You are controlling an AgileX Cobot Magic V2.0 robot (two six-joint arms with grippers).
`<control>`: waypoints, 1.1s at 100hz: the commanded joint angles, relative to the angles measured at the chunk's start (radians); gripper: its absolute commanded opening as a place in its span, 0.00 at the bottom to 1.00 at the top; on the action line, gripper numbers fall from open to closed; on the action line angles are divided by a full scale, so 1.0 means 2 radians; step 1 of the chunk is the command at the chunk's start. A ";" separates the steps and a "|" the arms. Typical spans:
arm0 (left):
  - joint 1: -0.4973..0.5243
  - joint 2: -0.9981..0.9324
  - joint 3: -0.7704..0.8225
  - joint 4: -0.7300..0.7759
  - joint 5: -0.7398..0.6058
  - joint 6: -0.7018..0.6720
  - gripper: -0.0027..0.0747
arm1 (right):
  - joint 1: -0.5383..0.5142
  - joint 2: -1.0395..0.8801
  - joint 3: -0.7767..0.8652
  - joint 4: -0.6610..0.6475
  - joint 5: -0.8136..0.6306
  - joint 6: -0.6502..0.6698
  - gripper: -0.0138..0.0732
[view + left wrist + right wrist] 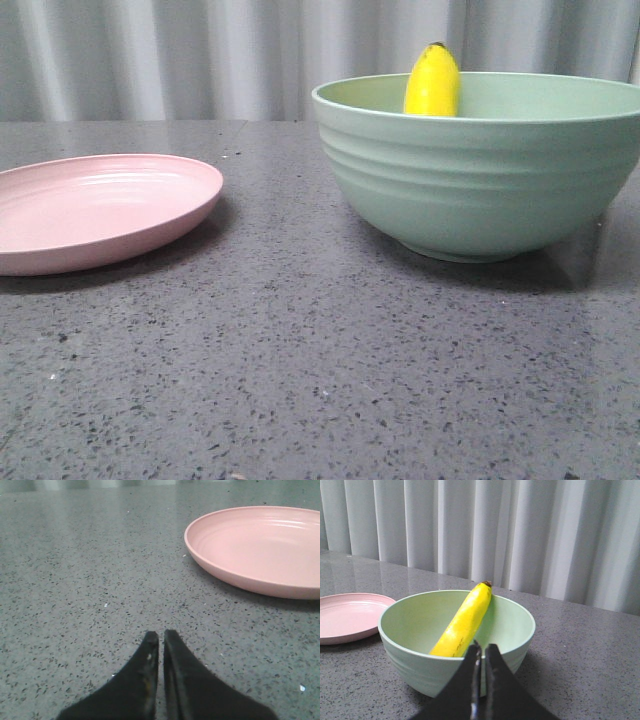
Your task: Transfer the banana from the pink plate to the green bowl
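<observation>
The dark grey speckled stone counter (300, 360) has a slightly glossy finish and carries all items. Pale pleated curtains (520, 535) close off the room behind it.

The glossy bright-yellow curved banana (462, 622) lies inside the deep mint-green ridged bowl (415, 667), leaning against the inner wall with its dark tip above the rim. The bowl stands directly ahead of the right claw (480, 652), whose black jaws are pressed together and grasp nothing.

The shallow pale-pink round plate (260, 550) rests flat on the counter, ahead of and to one side of the left claw (161, 640). The left claw's jaws are also clenched with nothing between them, low over bare counter.
</observation>
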 commanded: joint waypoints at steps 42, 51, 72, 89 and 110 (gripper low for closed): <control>0.001 -0.015 0.005 -0.003 -0.030 0.002 0.01 | -0.002 -0.006 -0.013 -0.001 -0.036 -0.002 0.09; 0.001 -0.015 0.005 -0.003 -0.030 0.002 0.01 | -0.002 -0.006 -0.013 -0.001 -0.036 -0.002 0.09; 0.001 -0.015 0.005 -0.003 -0.030 0.002 0.01 | -0.002 -0.006 -0.006 -0.001 -0.044 -0.002 0.09; 0.001 -0.015 0.005 -0.003 -0.030 0.002 0.01 | -0.036 -0.006 0.047 -0.001 -0.120 -0.002 0.09; 0.001 -0.015 0.005 -0.003 -0.030 0.002 0.01 | -0.139 -0.006 0.125 -0.001 -0.247 0.062 0.09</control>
